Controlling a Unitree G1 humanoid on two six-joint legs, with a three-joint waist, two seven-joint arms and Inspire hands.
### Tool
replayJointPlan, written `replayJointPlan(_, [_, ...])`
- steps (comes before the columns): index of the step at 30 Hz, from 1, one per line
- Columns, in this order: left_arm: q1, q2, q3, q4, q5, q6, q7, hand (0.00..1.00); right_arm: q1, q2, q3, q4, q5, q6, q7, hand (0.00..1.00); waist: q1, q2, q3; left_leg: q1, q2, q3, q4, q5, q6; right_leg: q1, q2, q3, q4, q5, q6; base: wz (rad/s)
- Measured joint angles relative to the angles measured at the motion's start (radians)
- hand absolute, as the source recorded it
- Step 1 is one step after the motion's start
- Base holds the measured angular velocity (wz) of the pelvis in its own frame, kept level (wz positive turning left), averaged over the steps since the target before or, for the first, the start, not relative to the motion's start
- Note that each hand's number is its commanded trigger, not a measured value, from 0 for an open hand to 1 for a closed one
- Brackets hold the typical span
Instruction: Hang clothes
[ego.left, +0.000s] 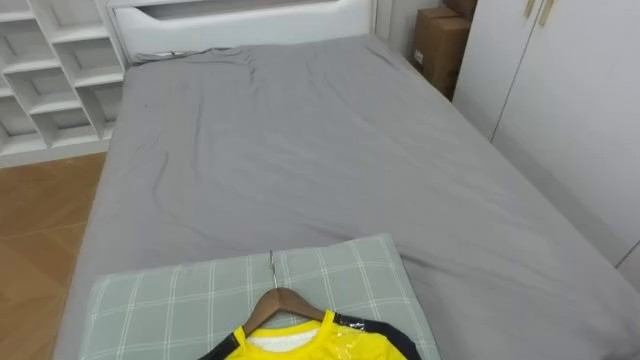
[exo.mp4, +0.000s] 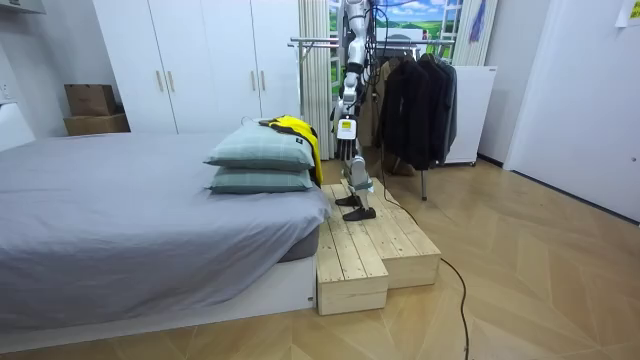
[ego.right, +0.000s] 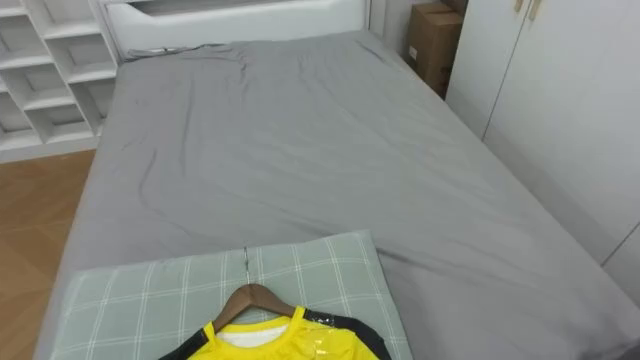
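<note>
Wooden hanger (ego.left: 283, 303), glossy yellow shirt (ego.left: 335, 345)

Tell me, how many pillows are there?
2: stacked at the bed's end by the robot, the top pillow under the yellow shirt, the bottom pillow beneath it. Others could be hidden.

shirt (ego.left: 315, 345) on hanger (ego.left: 285, 303), on pillow (ego.left: 180, 300) at bed (ego.left: 300, 140) near end | pillow atop second pillow (exo.mp4: 262, 181) | shelves (ego.left: 50, 70) left of bed | box (ego.left: 438, 45), wardrobe (ego.left: 570, 90) right | robot on platform (exo.mp4: 370, 250) at bed's end, rack (exo.mp4: 415, 90) behind it
</note>
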Motion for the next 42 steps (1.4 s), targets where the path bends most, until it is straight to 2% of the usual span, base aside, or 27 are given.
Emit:
replayJointPlan(3, [0.001,0.000,0.001,0.000,0.000,-0.001,0.008,0.00,0.002,0.000,0.000,0.000,0.000,0.000,0.009,0.00,0.002,-0.003,-0.0020,-0.001,0.000,-0.009,0.004,0.000,0.000,0.003,-0.001,-0.008,0.000,0.000,0.000,0.08])
replayJointPlan(8, [0.013,0.000,0.001,0.000,0.001,-0.010,0.013,0.00,0.005,-0.001,0.004,0.000,0.003,0.000,0.009,0.00,0.004,-0.008,0.0031,-0.002,0.000,-0.014,0.008,0.000,0.000,0.007,-0.002,-0.012,0.001,-0.001,-0.002,0.03])
replayJointPlan(22, [0.021,0.000,0.002,0.005,-0.001,-0.017,0.045,0.00,0.013,0.000,0.009,-0.032,0.008,-0.001,0.009,0.00,0.003,-0.017,0.0031,-0.010,0.000,-0.021,0.011,0.000,0.000,0.002,-0.003,-0.013,0.002,-0.001,-0.002,0.00])
replayJointPlan(29, [0.020,-0.001,0.009,0.005,-0.138,-0.051,0.097,0.00,0.014,0.000,0.010,-0.023,0.009,-0.002,-0.008,0.00,0.004,-0.016,0.0048,-0.007,0.000,-0.014,0.008,0.000,0.000,0.000,0.000,-0.003,0.002,-0.001,-0.002,-0.02])
replayJointPlan(34, [0.022,-0.003,0.009,0.008,-0.189,-0.066,0.129,0.00,0.014,0.001,0.011,-0.013,0.024,-0.004,-0.028,0.00,0.005,-0.016,0.0057,-0.004,0.000,-0.014,0.005,0.000,0.000,0.002,0.000,-0.002,0.001,-0.001,-0.002,0.00])
replayJointPlan(37, [0.024,-0.005,0.012,0.018,-0.197,-0.078,0.149,0.00,0.016,0.001,0.011,0.000,0.044,-0.009,-0.030,0.00,0.013,-0.015,0.0107,0.007,0.000,-0.014,0.002,0.000,0.000,0.016,0.001,-0.002,-0.001,-0.001,-0.002,0.00])
replayJointPlan(42, [0.027,-0.006,0.029,0.014,-0.197,-0.080,0.189,0.00,0.025,0.001,0.009,-0.002,0.062,-0.011,-0.047,0.00,0.023,-0.014,0.0100,0.007,-0.001,-0.018,0.000,0.000,-0.001,0.018,0.001,-0.005,-0.001,-0.002,-0.002,0.01])
